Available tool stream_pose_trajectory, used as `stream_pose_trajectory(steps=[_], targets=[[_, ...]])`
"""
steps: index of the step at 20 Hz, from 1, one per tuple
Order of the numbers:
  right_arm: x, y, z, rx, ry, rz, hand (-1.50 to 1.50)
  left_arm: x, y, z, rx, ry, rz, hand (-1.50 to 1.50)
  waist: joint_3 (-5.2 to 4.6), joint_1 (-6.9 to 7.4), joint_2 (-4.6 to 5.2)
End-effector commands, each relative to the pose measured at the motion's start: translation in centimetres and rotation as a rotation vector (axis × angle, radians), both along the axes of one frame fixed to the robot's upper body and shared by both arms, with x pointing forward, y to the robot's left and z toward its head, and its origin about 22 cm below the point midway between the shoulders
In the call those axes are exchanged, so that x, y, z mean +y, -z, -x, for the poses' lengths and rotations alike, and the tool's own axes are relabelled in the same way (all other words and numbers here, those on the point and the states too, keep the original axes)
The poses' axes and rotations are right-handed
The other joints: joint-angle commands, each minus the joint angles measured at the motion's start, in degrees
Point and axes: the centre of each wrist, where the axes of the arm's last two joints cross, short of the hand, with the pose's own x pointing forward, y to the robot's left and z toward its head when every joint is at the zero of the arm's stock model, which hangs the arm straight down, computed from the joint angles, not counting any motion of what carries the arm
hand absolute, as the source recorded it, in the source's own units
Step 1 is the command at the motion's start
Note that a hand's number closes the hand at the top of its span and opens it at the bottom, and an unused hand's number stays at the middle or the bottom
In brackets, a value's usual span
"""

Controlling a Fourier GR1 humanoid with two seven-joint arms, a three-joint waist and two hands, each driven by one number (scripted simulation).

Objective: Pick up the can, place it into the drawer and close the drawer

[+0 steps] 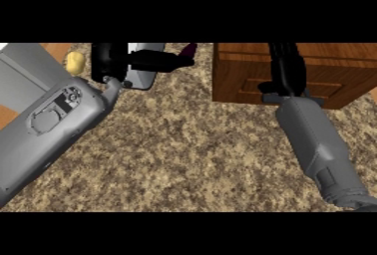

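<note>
The speckled brown stone counter (191, 149) fills most of my view. My left forearm (52, 124) lies across its left side, a broad grey shell running up from the lower left edge. At the upper right stands the wooden drawer unit (243, 79), with a panelled front facing me; I cannot tell whether the drawer is open. My right forearm (320, 144) rises from the lower right corner to that front.

The can (142, 77) is at the top left of centre, on the counter, well apart from the drawer unit. Its visible side is plain silver-grey; what shows carries no lettering I can read. My left hand (110, 57) is over it, black fingers stretched out to the right. My right hand (288, 64) lies against the drawer unit's front; I cannot tell how far open it is.

A small yellow lump (74, 62) sits just left of my left hand.
</note>
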Motion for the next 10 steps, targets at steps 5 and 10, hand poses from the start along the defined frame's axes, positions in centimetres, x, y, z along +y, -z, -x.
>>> stream_pose_trajectory(steps=[5,10], targets=[[0.2,-3.0,-2.2,-0.005,0.006,-0.007,-1.50,0.5,1.4,2.1,0.002,0.019,-0.007,-1.50,0.20,1.58,0.77],[0.7,-4.2,-2.8,-0.014,0.014,-0.015,-1.50,2.2,1.0,2.0,-0.002,0.015,-0.013,-1.50,0.19,1.82,1.17]])
